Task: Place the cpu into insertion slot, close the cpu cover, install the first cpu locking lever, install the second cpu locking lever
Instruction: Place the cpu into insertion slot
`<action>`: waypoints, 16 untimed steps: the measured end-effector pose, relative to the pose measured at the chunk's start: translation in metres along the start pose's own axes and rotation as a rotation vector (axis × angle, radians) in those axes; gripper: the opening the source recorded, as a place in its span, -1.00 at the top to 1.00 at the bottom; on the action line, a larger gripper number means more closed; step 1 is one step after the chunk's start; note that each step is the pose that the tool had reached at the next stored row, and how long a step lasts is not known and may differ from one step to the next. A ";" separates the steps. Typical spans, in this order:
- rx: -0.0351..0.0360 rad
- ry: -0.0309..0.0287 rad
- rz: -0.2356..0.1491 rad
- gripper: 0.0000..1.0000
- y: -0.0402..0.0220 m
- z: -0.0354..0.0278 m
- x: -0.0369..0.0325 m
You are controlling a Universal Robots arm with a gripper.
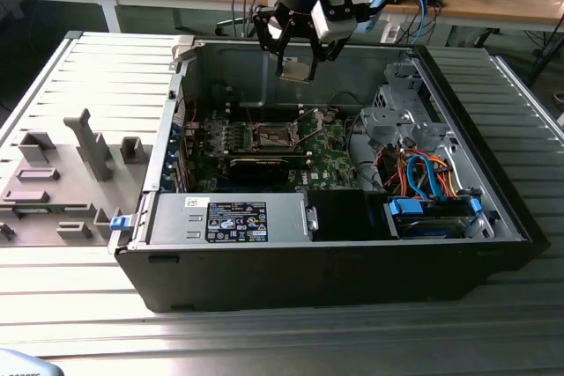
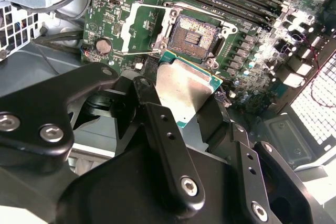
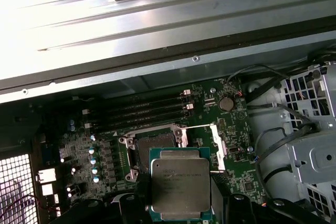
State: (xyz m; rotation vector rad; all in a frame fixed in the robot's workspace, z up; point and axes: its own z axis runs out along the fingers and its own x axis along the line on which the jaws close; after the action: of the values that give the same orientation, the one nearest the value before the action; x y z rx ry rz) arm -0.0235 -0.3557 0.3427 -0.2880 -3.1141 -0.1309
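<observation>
Gripper [image 1: 296,63] hangs over the open computer case [image 1: 352,279], its fingers closed in on two opposite edges of the cpu [image 3: 181,182] and carrying it flat, metal top up. I see the chip clear of everything beneath it. The insertion slot [image 2: 193,36] lies below the gripper and well apart from it, dark centre bare, on the green motherboard [image 1: 330,160]. The cpu cover [image 2: 127,24] is swung open beside the slot, on the side toward the round coin battery, so the socket is uncovered.

My judgement: the first step, placing the chip, is in hand and not yet done; cover and both levers are untouched. Placing calls for the chip to be squared with the socket's thin rim and brought down level, not tilted.

Several lines of print mark the chip's top in the first wrist view, and a black-and-white label [image 1: 236,222] sits on the grey box nearest the exterior camera; I leave both unread.
</observation>
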 end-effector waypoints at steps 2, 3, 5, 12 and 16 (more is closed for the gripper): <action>0.0000 0.0000 0.001 -0.09 0.0000 0.0000 0.0000; 0.0000 -0.0001 0.001 -0.09 0.0000 0.0000 0.0000; 0.0000 -0.0002 0.002 -0.09 0.0000 0.0000 0.0000; -0.0001 -0.0005 0.006 -0.09 0.0000 0.0000 0.0000; -0.0001 -0.0006 0.008 -0.09 0.0000 0.0000 0.0000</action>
State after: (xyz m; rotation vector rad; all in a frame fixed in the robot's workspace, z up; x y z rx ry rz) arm -0.0235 -0.3557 0.3427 -0.3008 -3.1132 -0.1309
